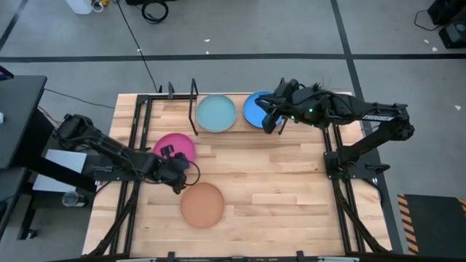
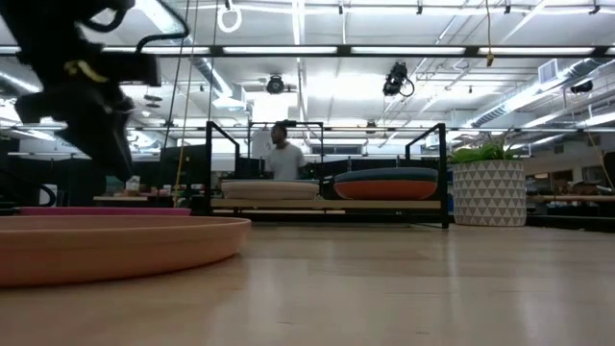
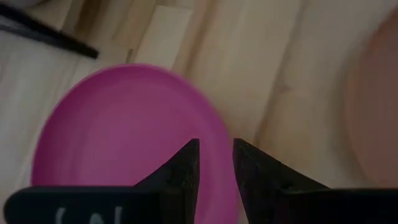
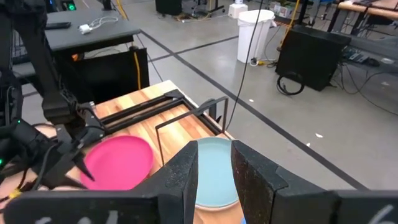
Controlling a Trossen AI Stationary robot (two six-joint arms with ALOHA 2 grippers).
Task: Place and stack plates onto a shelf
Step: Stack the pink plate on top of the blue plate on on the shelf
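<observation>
While four plates show on the shelf at the tabletop's twelve o'clock edge, two more lie loose, so the job looks roughly midway. From above, a pale aqua plate and a bright blue plate top the two stacks; the low view shows a cream plate in one stack and an orange-red plate under a dark one in the other. Left to move are the magenta plate at about nine o'clock from the tabletop's middle and the peach plate at about seven. The left tool hovers between those two, its fingers a narrow gap apart over the magenta plate's rim, holding nothing. The right tool sits above the blue plate at about one o'clock, fingers slightly parted, and it seems empty
</observation>
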